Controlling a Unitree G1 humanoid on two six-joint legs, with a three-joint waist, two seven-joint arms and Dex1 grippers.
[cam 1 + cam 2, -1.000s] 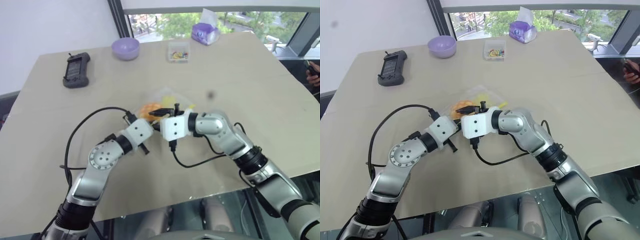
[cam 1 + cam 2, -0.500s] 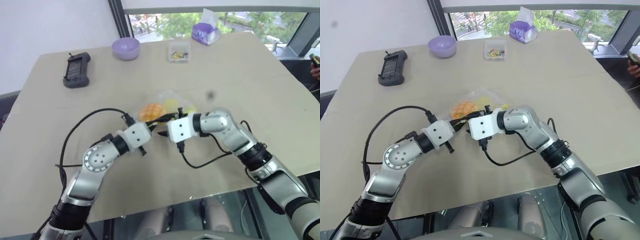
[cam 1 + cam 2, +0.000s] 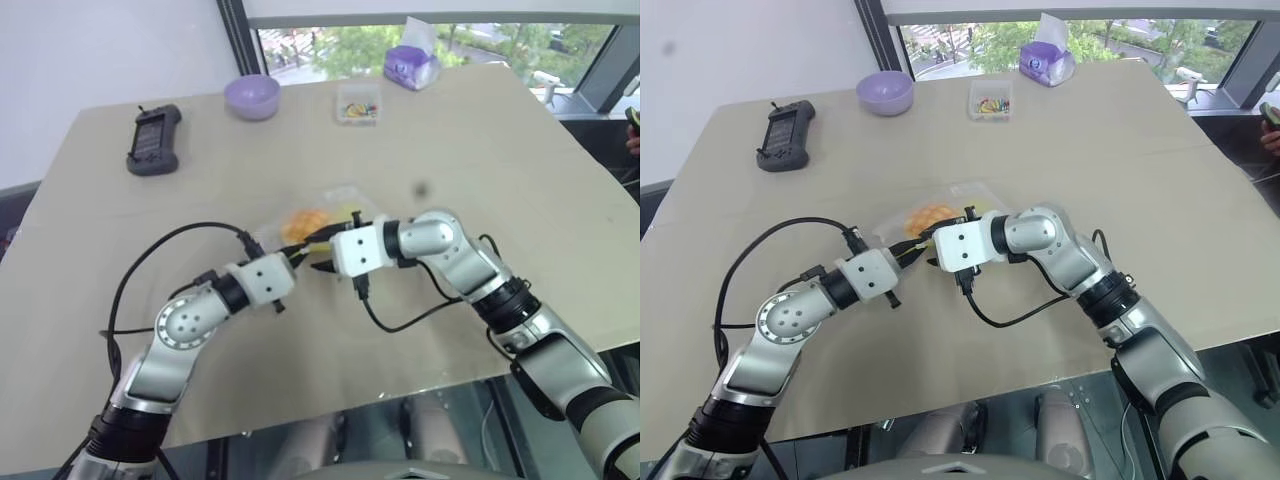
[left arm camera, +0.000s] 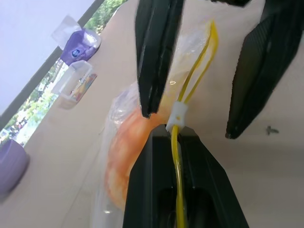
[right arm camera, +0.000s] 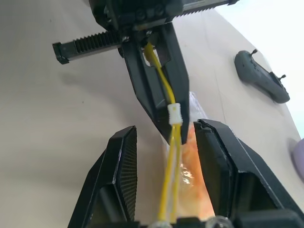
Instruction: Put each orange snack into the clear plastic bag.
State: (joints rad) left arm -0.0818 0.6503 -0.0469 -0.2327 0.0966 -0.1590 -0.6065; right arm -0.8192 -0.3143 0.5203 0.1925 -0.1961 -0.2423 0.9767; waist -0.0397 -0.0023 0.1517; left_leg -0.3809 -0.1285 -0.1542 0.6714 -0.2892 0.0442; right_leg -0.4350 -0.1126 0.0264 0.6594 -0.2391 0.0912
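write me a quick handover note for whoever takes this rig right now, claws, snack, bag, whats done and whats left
Left claw: shut on the yellow zip strip of the clear plastic bag, just behind the white slider.
Right claw: open, its fingers on either side of the zip strip near the slider, not clamped.
Orange snack: already inside the bag, mid-table.
Done: snack bagged.
Left: probably closing the zip with the slider while the left claw holds the strip, then letting go. No other orange snack seen on the table.

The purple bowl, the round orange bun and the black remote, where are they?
Purple bowl (image 3: pixel 251 96), left eye view, on its inside.
Round orange bun (image 4: pixel 124 152), left wrist view, on its orange side seen through the bag.
Black remote (image 3: pixel 783 133), right eye view, on its middle.
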